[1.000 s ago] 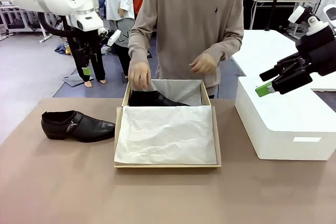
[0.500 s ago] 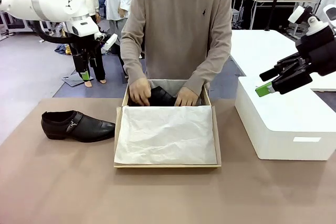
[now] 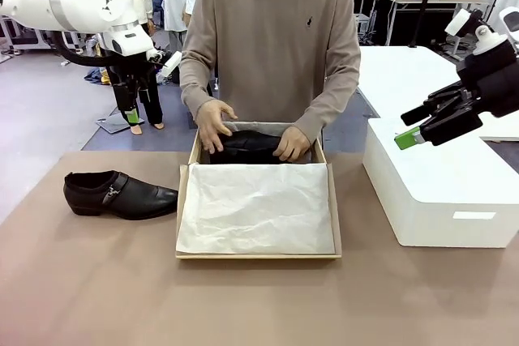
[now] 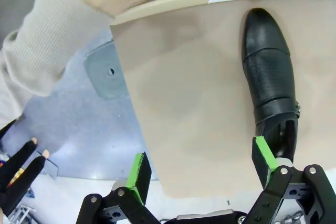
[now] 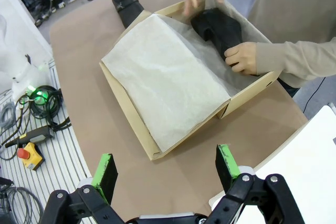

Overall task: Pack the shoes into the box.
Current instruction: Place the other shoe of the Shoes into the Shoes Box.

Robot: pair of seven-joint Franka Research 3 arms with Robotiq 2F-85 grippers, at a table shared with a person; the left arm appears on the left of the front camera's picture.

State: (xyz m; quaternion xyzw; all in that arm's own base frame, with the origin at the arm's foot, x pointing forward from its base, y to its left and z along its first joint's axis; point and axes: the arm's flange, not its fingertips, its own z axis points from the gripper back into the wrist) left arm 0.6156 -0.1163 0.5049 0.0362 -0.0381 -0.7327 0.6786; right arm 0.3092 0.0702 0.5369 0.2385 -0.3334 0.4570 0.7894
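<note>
The left gripper (image 4: 202, 162) hangs over the far left corner of the surface (image 3: 97, 281), jaws wide apart and holding nothing. The right gripper (image 3: 409, 126) is just as wide open and empty, held high above the white plastic box (image 3: 438, 192). Neither has closed or come down in the last second; the left arm has only drifted a little.

The person made the change. A second ago one hand (image 3: 212, 123) was on the shoe in the box (image 3: 183, 208) and the other hand (image 3: 292, 145) was lifted. Now both hands press that shoe (image 3: 247, 145) down at the far end, and it lies more across the middle than in the left corner. My guess is that one shoe is nearly seated and half the job is left.

The second shoe (image 3: 122, 194) lies on its sole on the surface, left of the box, with its toe just beside the box's left wall. From the left wrist view its heel sits close under one green pad (image 4: 262, 153).

White tissue paper (image 3: 255, 208) covers the near part of the box. There is bare surface in front of and to the left of the loose shoe. The person's hands crowd the far end of the box, and the plastic box closes off the right side.
</note>
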